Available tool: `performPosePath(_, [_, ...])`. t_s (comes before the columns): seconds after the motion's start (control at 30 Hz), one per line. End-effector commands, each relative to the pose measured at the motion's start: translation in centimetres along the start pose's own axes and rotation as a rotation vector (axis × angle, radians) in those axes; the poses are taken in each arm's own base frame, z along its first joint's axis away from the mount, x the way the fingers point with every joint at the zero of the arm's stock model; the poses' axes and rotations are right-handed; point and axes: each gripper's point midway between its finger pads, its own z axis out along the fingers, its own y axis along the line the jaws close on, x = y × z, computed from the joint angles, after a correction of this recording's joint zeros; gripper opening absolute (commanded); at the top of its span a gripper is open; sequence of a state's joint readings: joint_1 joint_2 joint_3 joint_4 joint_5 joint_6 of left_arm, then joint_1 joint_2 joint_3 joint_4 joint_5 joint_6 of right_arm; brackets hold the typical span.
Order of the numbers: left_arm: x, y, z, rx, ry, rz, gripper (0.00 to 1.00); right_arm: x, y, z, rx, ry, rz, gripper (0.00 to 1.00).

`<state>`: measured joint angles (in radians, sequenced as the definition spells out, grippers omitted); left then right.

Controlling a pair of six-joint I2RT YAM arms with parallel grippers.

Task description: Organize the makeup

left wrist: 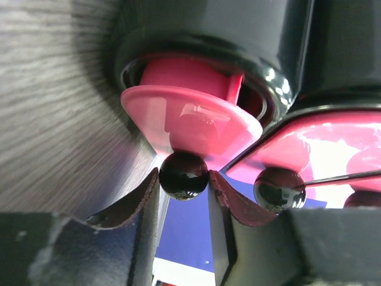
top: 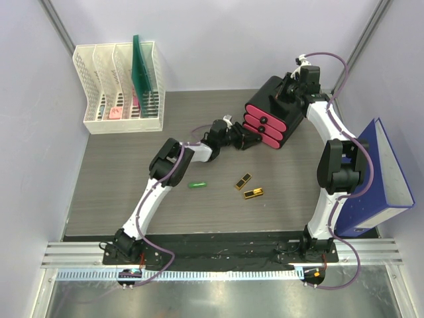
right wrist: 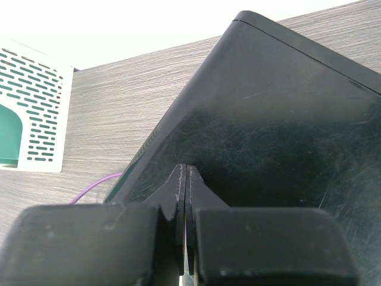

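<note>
Grey wood-grain tabletop (top: 119,199), walled on three sides, with a black box (top: 266,93) at the far right. I count three pink drawer fronts (top: 265,122) on it. My left pincer (top: 250,138) is clenched on the round knob (left wrist: 183,174) of one drawer, with its pads (left wrist: 221,190) touching the knob on both sides. That drawer stands slightly out. My right pincer (right wrist: 185,179) is fully closed on nothing, its tips against the box's plain black face. Makeup on the table: one slim green tube (top: 197,185) lying mid-tabletop, and two gold-black sticks, one (top: 243,181) just beside the other (top: 254,193), to the tube's right and well apart from the box. I see no bottles or compacts on the tabletop. By my judgement all three pieces are light, stiff and glossy, so likely slippery. The tube may roll, and I would take it across its middle. I would take each stick across its narrow sides at mid-length.
</note>
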<state>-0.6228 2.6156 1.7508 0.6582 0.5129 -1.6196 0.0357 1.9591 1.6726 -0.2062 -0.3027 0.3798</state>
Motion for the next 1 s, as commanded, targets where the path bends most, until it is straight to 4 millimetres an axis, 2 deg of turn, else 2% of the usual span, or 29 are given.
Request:
performPosePath(0.0, [-0.5,2.2,0.7,-0.042,-0.016,-0.008,0.29,16.8,-7.7,-1.1,0.262,0.524,0.109,0.01])
performPosePath(0.07, [-0.5,2.1,0.7,-0.04,-0.016,0.004,0.23,16.8,-7.7,-1.2,0.262,0.524,0.109,0.01])
performPosePath(0.2, [-0.6,1.5,0.3,-0.038,-0.007,0.048,0.01,16.8,-7.6,-1.2,0.261,0.525,0.111,0.01])
performPosePath(0.33, [-0.9,-0.5,-0.3,-0.016,-0.015,0.101,0.0,16.8,-7.6,-1.1,0.261,0.525,0.114,0.01])
performPosePath(0.53, [-0.8,-1.9,-1.1,0.007,-0.014,0.135,0.0,16.8,-7.6,-1.0,0.256,0.526,0.116,0.01])
performPosePath(0.57, [-0.7,-2.8,-1.2,0.026,-0.016,0.151,0.0,16.7,-7.5,-1.1,0.258,0.524,0.116,0.01])
performPosePath(0.63, [-0.6,-2.8,-1.5,0.021,-0.012,0.159,0.0,16.8,-7.6,-1.1,0.258,0.526,0.115,0.01])
performPosePath(0.9, [1.0,-5.2,-3.3,0.064,0.031,0.216,0.0,16.9,-7.5,-1.0,0.255,0.528,0.118,0.01])
performPosePath(0.97, [1.4,-4.8,-3.7,0.053,0.041,0.219,0.0,16.9,-7.5,-1.0,0.255,0.528,0.118,0.01])
